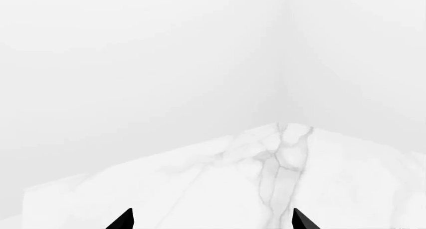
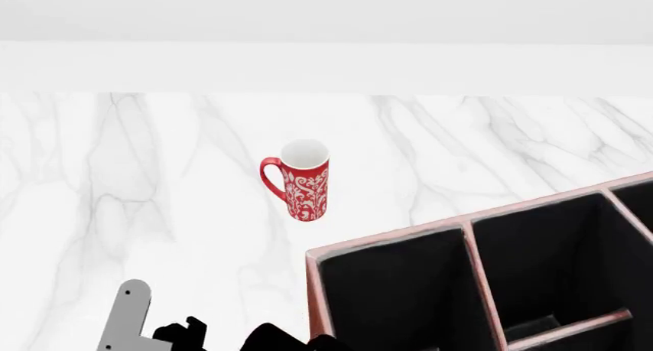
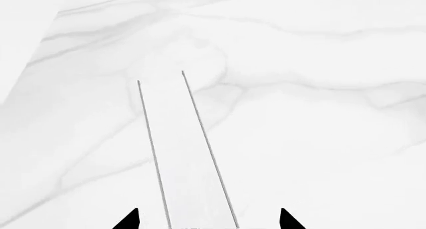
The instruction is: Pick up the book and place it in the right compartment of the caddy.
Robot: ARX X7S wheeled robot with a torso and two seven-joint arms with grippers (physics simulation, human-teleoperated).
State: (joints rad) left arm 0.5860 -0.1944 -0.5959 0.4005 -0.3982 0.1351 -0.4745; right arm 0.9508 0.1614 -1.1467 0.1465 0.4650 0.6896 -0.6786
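White marble, grey-veined, makes up the one table (image 2: 153, 183), which runs back to a plain pale wall. One red-and-white patterned mug (image 2: 303, 180) stands upright in open room, well apart from the one caddy (image 2: 388, 240), a reddish-brown box with pale edges, slanted walls and a black interior split by dividers. One book (image 3: 179, 139) shows only in the right wrist view, as a long white page edge between two thin dark cover lines. It lies between the right gripper (image 3: 209, 221) tips, which are spread wider than it and touch neither side. The left gripper (image 1: 214, 221) is spread wide, holding nothing, near a table corner.
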